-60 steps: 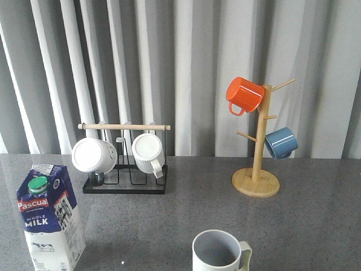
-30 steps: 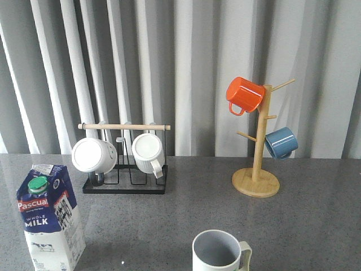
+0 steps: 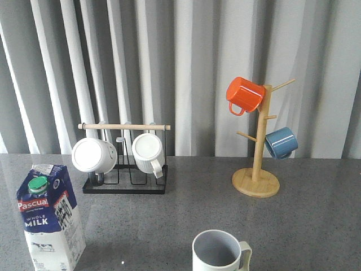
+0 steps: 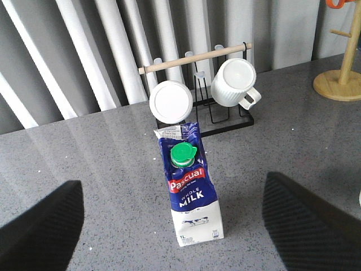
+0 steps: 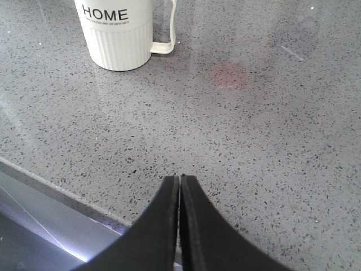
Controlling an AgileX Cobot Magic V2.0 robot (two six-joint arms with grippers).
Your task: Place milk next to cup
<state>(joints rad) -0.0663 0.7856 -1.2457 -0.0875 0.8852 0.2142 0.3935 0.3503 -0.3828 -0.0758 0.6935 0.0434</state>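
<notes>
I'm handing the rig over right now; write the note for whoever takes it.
Left gripper: open, empty, fingers either side of the blue and white gable-top milk carton, not touching it.
Right gripper: shut, empty, over bare grey table.
Carton stands upright, front left. White ribbed HOME mug sits front centre, well apart from it.
Done: nothing yet. Left: grasp the carton, carry it right, set it beside the mug.

even soft light, sharp, faint glare
</notes>
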